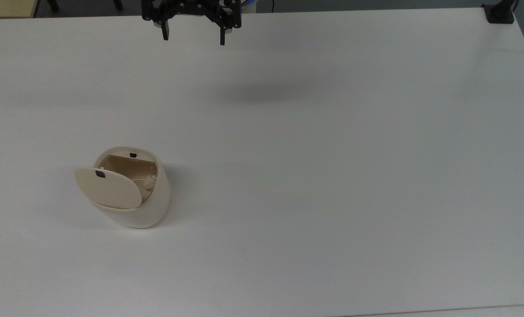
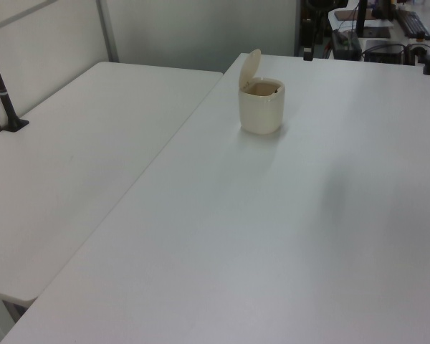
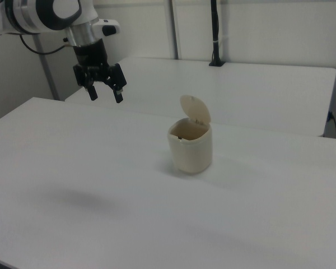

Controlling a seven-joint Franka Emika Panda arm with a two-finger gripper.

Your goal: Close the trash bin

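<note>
Now | trash bin lid up | gripper spread, empty | top view: tan interior

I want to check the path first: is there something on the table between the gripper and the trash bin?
Nothing. In the top view, bare white table lies between the open gripper and the trash bin; the right view agrees.

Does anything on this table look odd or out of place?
Nothing spilled or damaged. The bin stands upright with its lid flipped up, something pale inside. The open tool hangs well away from it.
</note>
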